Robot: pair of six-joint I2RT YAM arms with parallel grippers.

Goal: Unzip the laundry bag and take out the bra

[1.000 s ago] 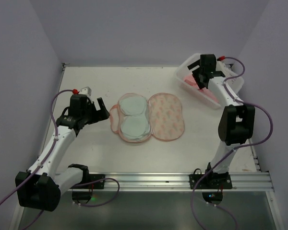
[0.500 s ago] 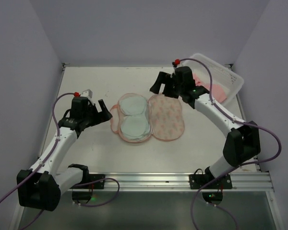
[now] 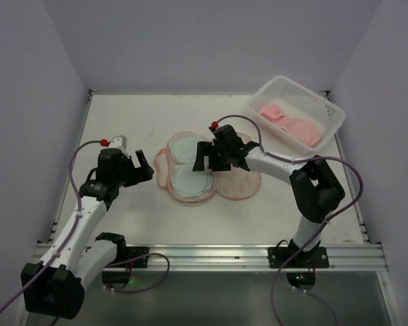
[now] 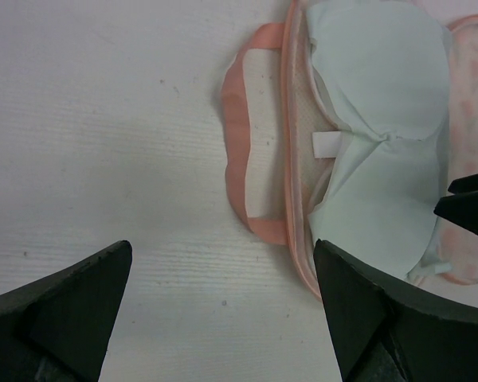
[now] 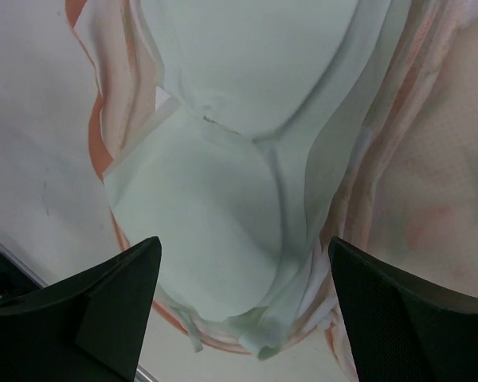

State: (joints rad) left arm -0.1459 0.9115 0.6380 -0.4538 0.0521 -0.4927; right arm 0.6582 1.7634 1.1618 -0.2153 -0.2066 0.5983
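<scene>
The laundry bag (image 3: 247,185) lies unzipped and spread flat in the middle of the table, patterned lid to the right. The mint-green bra (image 3: 183,182) lies in its left half, both cups up. My right gripper (image 3: 207,163) is open and hovers just above the bra's right edge; in the right wrist view the bra (image 5: 223,183) fills the space between the open fingers (image 5: 111,302). My left gripper (image 3: 146,168) is open and empty, left of the bag's pink loop (image 4: 237,143). The left wrist view shows the bra (image 4: 382,111) and bag rim (image 4: 293,199).
A white slotted basket (image 3: 330,109) stands at the back right with pink garments (image 3: 291,123) in it. Purple walls close in the table on the left, back and right. The right gripper's fingers (image 4: 472,208) show at the left wrist view's right edge.
My right arm has swung from the basket leftward and down to above the bra. My left gripper has drawn slightly back toward the near left. The bag and bra have not moved.
</scene>
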